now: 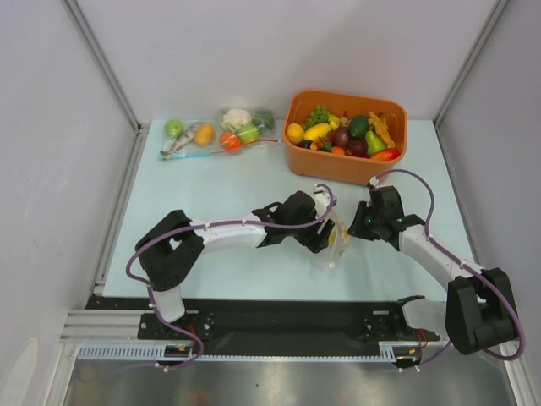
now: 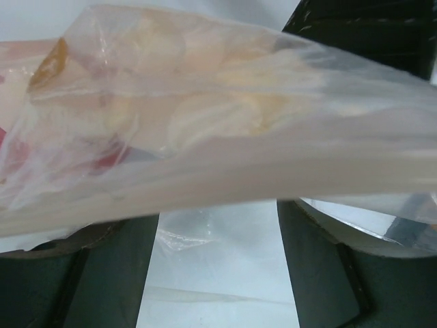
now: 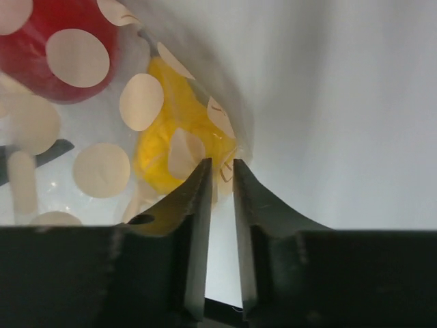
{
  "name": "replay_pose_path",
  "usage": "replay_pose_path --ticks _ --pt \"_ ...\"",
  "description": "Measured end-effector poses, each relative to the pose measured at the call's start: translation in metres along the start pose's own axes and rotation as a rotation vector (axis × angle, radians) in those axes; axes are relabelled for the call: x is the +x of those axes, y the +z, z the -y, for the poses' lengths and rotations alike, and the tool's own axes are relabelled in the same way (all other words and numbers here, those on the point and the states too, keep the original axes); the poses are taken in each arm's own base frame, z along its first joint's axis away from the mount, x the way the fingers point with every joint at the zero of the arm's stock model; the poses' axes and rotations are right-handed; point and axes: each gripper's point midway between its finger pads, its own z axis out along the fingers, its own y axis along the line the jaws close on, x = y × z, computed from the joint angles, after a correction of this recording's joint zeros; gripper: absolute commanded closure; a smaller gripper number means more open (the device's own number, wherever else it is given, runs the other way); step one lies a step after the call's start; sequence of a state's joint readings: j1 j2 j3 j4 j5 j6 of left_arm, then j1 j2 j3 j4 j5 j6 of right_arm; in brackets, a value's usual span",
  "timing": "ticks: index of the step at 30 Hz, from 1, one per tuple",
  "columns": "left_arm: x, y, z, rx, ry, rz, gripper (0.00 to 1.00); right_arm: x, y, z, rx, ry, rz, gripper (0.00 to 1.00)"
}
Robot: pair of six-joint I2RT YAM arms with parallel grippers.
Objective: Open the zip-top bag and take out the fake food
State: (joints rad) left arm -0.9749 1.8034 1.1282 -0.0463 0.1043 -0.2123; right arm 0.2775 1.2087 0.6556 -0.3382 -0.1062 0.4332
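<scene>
The zip-top bag (image 1: 336, 241) hangs between my two grippers at mid-table. In the left wrist view the bag (image 2: 225, 137) stretches across the whole frame, with pale yellow-orange and red shapes blurred inside. It hides the tips of the left gripper (image 2: 217, 205). The left fingers (image 2: 116, 273) stand partly apart around the bulky bag. The right gripper (image 3: 222, 164) is nearly shut and is closing on a thin edge of the bag (image 3: 102, 171), which has cream dots. A yellow fruit (image 3: 158, 137) and a red fruit (image 3: 27, 61) sit inside it. In the top view the left gripper (image 1: 319, 227) and the right gripper (image 1: 357, 224) face each other.
An orange bin (image 1: 338, 165) full of mixed fake fruit and vegetables stands at the back right. Other clear bags (image 1: 207, 135) holding a green ball, a fish and a cauliflower lie at the back left. White walls close in both sides.
</scene>
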Motion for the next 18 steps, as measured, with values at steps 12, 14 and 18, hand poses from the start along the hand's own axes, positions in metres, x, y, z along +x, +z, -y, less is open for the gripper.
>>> replay_pose_path --ticks 12,14,18 --pt "-0.033 0.001 0.014 0.050 -0.013 0.077 0.25 0.015 0.018 0.011 0.036 -0.001 -0.063 1.00" --pt "-0.035 0.004 0.014 0.051 -0.013 0.079 0.25 0.019 0.021 0.012 0.042 -0.002 -0.077 1.00" --pt "-0.033 0.012 0.012 0.045 -0.015 0.065 0.25 0.025 0.024 0.011 0.041 -0.017 -0.097 1.00"
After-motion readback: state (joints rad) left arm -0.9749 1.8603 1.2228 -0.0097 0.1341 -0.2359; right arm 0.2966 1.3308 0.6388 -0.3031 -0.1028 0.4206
